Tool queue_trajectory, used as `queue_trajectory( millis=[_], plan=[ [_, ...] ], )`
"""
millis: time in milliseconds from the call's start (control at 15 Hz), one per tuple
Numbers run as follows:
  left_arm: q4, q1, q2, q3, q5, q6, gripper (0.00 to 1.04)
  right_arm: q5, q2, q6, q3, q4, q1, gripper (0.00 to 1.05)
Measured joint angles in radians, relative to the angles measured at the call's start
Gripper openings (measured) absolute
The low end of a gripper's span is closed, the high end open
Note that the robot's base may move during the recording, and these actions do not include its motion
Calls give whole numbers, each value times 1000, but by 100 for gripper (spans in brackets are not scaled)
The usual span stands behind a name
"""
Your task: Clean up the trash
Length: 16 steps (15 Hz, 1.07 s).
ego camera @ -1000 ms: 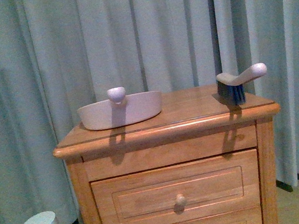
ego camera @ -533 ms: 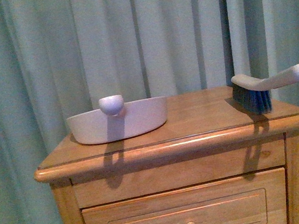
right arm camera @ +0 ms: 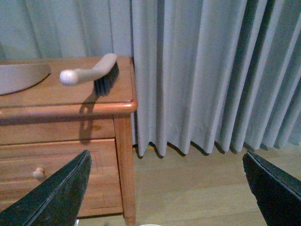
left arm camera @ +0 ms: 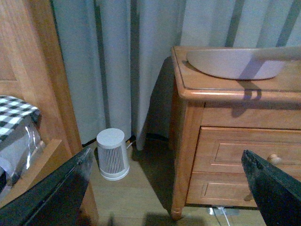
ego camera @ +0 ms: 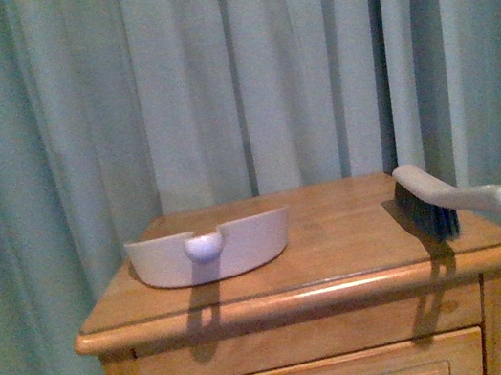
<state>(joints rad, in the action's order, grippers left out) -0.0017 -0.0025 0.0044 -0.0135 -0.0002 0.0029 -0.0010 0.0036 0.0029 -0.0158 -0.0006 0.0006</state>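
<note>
1. Front view: a white dustpan and a hand brush sit well apart on the wooden nightstand's surface.
2. Left wrist view: the left gripper gapes wide, empty, above a white ribbed appliance on the floor.
3. Right wrist view: the right gripper is likewise spread, holding nothing; the trash appears in no view.

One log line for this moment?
left tool open, empty | right tool open, empty | dustpan and brush on nightstand | trash not in view
</note>
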Motion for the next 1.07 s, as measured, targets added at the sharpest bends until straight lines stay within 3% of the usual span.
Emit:
queue_trajectory(
  millis=[267,333,400,533,600,933,1067],
  plan=[
    [-1,0,1,0,-4,-2,97,0,0,0,0,0,0,97],
    [-89,-46,99,-45,-162,-64,97,1,0,0,0,0,0,97],
    [-54,-58,215,-79,-163,-72,97,-1,0,0,0,0,0,97],
    [70,-121,571,-314,-184,35,97,0,0,0,0,0,0,97],
    [48,-174,747,-485,-213,91,97,0,0,0,0,0,0,97],
    [-291,-386,1289,-1157,-307,77,97,0,0,0,0,0,0,97],
    [-364,-453,1450,-1331,-349,19,97,0,0,0,0,0,0,97]
  ],
)
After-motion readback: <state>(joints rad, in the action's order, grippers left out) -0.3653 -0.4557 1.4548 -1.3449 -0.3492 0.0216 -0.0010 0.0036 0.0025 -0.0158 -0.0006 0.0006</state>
